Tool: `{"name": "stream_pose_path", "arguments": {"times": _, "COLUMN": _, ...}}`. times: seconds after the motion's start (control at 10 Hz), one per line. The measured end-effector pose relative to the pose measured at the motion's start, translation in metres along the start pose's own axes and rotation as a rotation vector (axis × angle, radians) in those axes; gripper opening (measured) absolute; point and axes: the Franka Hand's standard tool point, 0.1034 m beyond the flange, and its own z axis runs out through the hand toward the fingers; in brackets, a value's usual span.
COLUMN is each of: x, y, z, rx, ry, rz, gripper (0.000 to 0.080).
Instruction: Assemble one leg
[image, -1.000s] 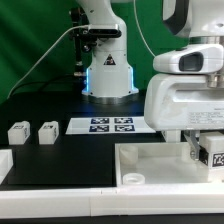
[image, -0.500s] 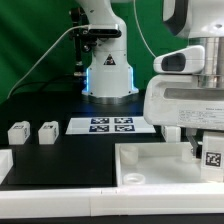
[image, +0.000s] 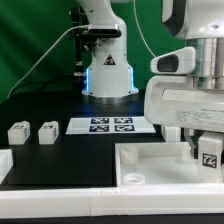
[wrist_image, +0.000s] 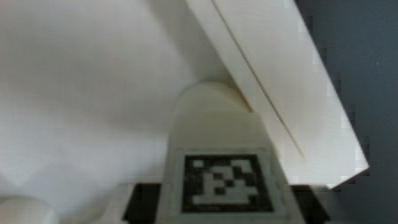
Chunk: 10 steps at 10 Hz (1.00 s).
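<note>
My gripper (image: 207, 150) is shut on a leg (image: 210, 152), a small white block with a black-and-white tag, at the exterior view's right. It holds the leg standing in the near right corner of the large white tray-like piece (image: 150, 168). In the wrist view the leg (wrist_image: 224, 150) sits between my dark fingers (wrist_image: 146, 200), its rounded end pointing at the tray's floor (wrist_image: 89, 90) beside the raised rim (wrist_image: 276, 70). Two more legs (image: 18, 131) (image: 47, 131) stand on the black table at the exterior view's left.
The marker board (image: 108, 125) lies flat on the table in front of the arm's base (image: 108, 75). Another white part (image: 5, 165) shows at the exterior view's left edge. A round socket (image: 133, 177) sits in the tray's near corner.
The gripper with the leg has turned in place. Nothing else has moved.
</note>
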Motion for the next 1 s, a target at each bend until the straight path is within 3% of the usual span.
{"name": "stream_pose_path", "arguments": {"times": 0.5, "x": 0.0000, "y": 0.0000, "z": 0.0000, "rx": 0.000, "ry": 0.000, "rz": 0.000, "gripper": 0.0274}}
{"name": "stream_pose_path", "arguments": {"times": 0.8, "x": -0.0019, "y": 0.0015, "z": 0.0000, "rx": -0.001, "ry": -0.014, "rz": 0.577, "gripper": 0.0274}}
{"name": "stream_pose_path", "arguments": {"times": 1.0, "x": -0.0030, "y": 0.0008, "z": 0.0006, "rx": 0.023, "ry": -0.043, "rz": 0.938, "gripper": 0.0274}}
